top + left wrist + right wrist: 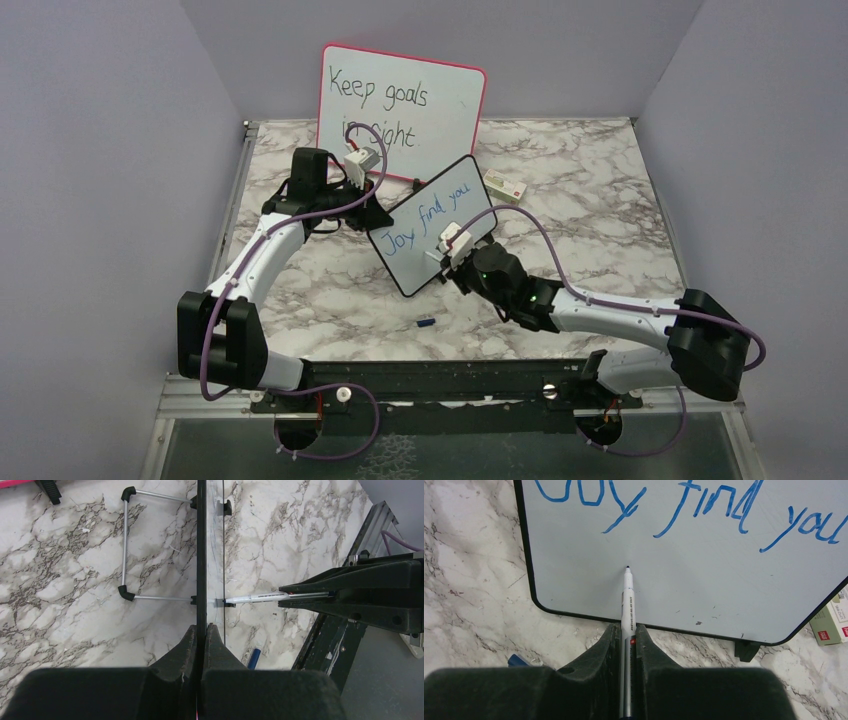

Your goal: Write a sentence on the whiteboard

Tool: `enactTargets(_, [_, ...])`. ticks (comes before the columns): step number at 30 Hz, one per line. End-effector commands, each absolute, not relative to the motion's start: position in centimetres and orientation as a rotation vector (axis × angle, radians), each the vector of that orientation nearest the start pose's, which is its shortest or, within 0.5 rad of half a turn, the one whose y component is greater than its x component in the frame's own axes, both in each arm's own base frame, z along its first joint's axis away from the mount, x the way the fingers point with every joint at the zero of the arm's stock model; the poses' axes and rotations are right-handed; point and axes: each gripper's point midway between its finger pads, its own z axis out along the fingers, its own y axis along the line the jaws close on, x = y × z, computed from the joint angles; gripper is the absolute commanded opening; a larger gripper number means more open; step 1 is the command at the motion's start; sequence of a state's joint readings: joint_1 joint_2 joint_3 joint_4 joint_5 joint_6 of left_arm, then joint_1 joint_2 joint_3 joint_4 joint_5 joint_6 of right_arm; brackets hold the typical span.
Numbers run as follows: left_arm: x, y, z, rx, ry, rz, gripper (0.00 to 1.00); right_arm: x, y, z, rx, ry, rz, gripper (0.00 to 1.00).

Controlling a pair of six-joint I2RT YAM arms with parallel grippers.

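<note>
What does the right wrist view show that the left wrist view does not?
Only the right wrist: the whiteboard's face with the blue sentence, and a small box. Only the left wrist: the left tool shut on the whiteboard's edge, the wire stand behind it, a pink frame corner. Both: the marker in the right tool, its tip at the whiteboard, and a blue cap.

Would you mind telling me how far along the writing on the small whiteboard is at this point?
Done: the blue sentence "Joy find you" runs across the whiteboard. In hand: the left gripper clamps the board's edge while the right gripper holds the marker, tip at the blank area below the words. Left: whatever follows there, then likely recapping; what looks like its blue cap lies on the table.
</note>
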State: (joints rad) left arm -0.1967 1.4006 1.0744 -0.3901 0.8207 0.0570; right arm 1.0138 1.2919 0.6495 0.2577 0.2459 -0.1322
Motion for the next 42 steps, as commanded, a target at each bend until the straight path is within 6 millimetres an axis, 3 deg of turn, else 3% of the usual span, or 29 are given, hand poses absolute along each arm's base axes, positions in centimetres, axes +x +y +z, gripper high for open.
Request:
enactTargets(1, [31.2,-18.6,17.2,0.724,2.140,-0.926,0.00,25.5,31.7,16.5,-0.860,1.661,0.363,0.01])
enactTargets(7, [31.2,-18.6,17.2,0.724,2.141,-0.928,0.00,25.7,31.6,16.9,-0.831,1.653,0.363,0.00])
enactTargets(19, [31.2,-18.6,17.3,0.724,2.138,-0.927,0.00,26.1,31.7,15.7,-0.845,1.693,0.327,0.00])
enactTargets(42, [31.2,-18.5,17.4,0.724,2.138,-0.922,0.00,23.9,30.6,12.8,-0.939,1.808,0.355,0.01])
